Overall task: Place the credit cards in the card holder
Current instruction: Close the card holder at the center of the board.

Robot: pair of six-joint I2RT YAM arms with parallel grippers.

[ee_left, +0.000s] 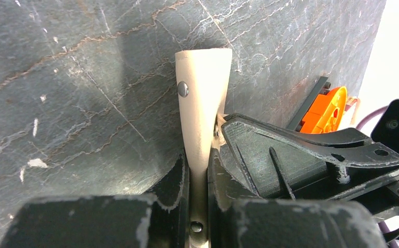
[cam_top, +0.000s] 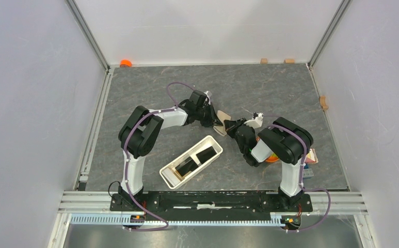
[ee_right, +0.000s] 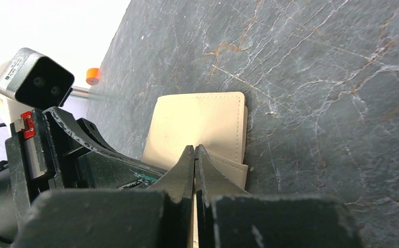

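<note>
Two black credit cards lie inside the long white tray, in front of and between the arms. Behind it, both grippers meet on a beige stitched leather wallet held just above the table. My left gripper is shut on the wallet's edge, near a snap stud. My right gripper is shut on a thin flap of the same wallet. In the top view the left gripper and right gripper almost touch.
An orange bowl with coloured blocks sits under the right arm's elbow and also shows in the left wrist view. An orange cap and small wooden blocks lie along the back wall; another block lies at the right wall.
</note>
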